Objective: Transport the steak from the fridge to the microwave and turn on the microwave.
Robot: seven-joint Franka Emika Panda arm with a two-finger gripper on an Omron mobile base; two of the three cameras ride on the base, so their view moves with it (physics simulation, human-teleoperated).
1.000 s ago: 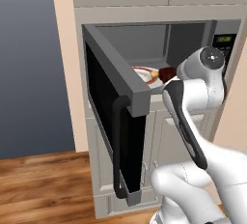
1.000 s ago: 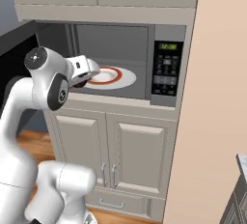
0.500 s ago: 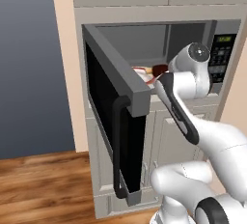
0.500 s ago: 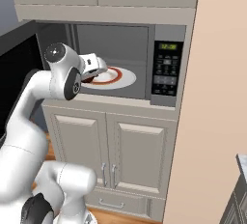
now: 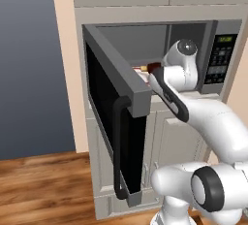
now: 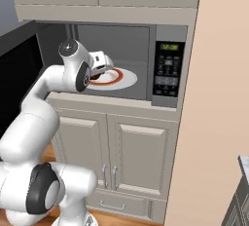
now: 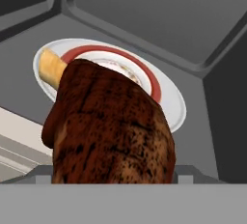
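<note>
Steak at the mouth of the open microwave, carried by the arm.

The microwave (image 6: pixel 146 62) stands open, its black door (image 5: pixel 114 117) swung out on the side away from the button panel (image 6: pixel 168 74). On the microwave floor lies a white plate (image 7: pixel 171 100) with a red ring, and the steak's small tan bone end is above the plate's rim farthest from the panel. The fingers (image 6: pixel 101 69) reach into the microwave cavity from the door side, spread wide and gripping the steak (image 7: pixel 111 126), which hangs above the near edge of the plate, at the front of the cavity. The steak also shows as a dark red lump just behind the door's top edge (image 5: pixel 154 67).
</note>
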